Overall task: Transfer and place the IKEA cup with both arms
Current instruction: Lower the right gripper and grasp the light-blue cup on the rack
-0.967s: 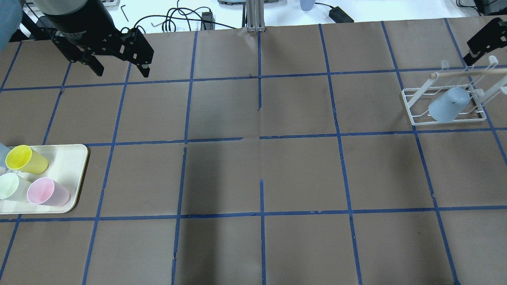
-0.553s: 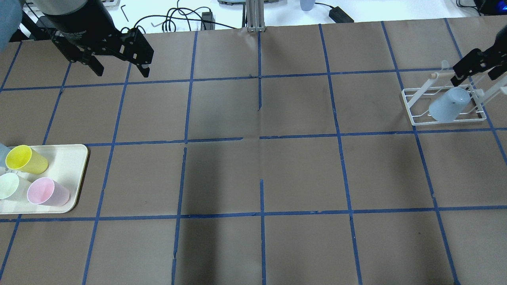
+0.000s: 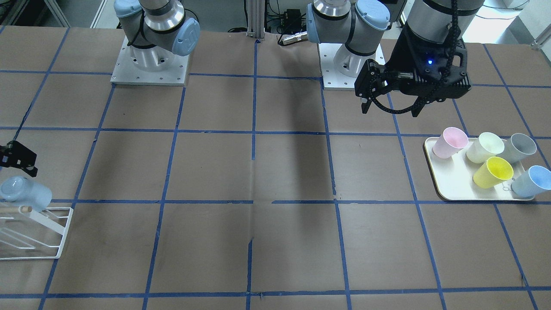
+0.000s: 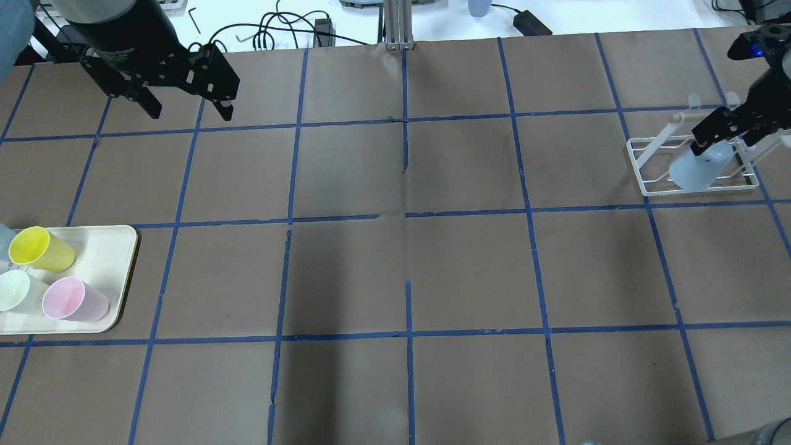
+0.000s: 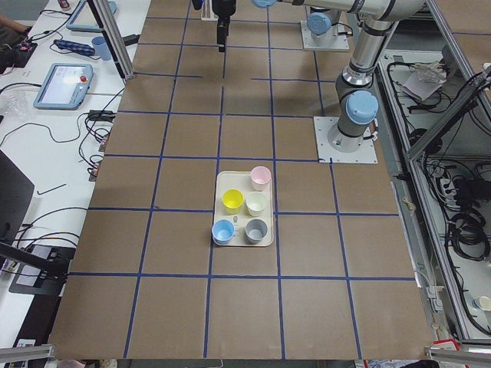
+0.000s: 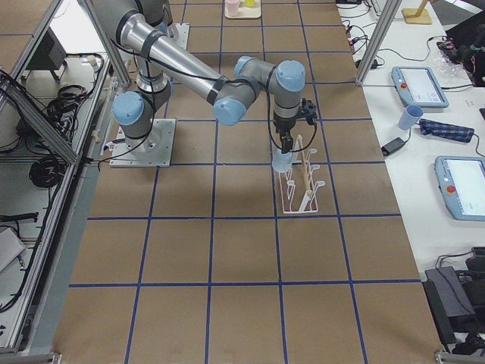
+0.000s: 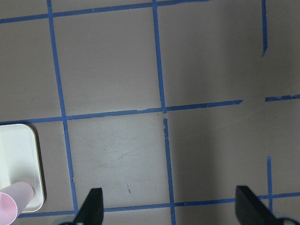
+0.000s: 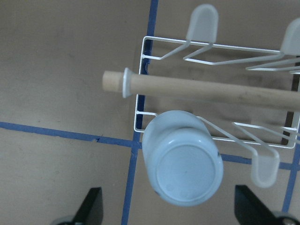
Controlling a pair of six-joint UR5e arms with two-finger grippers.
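Observation:
The IKEA cup [image 4: 697,172], pale sky-blue, sits upside down and tilted on a prong of the white wire rack [image 4: 646,185]. It also shows in the right wrist view [image 8: 183,164] and the front view [image 3: 23,191]. My right gripper [image 4: 729,133] hangs just above the cup's base, open, with its fingertips [image 8: 91,208] wide apart on either side and not touching it. My left gripper [image 4: 190,111] is open and empty, high over the back left of the table, and also shows in the front view [image 3: 391,110].
A cream tray [image 4: 111,247] at the left edge holds yellow [image 4: 40,249], pink [image 4: 74,300] and pale green [image 4: 15,290] cups, plus a blue cup [image 3: 531,181] and a grey cup [image 3: 518,148]. A wooden dowel [image 8: 211,91] runs along the rack's top.
My right gripper has moved from the back right edge forward and down to above the cup on the rack. The left arm and the cup have not moved.

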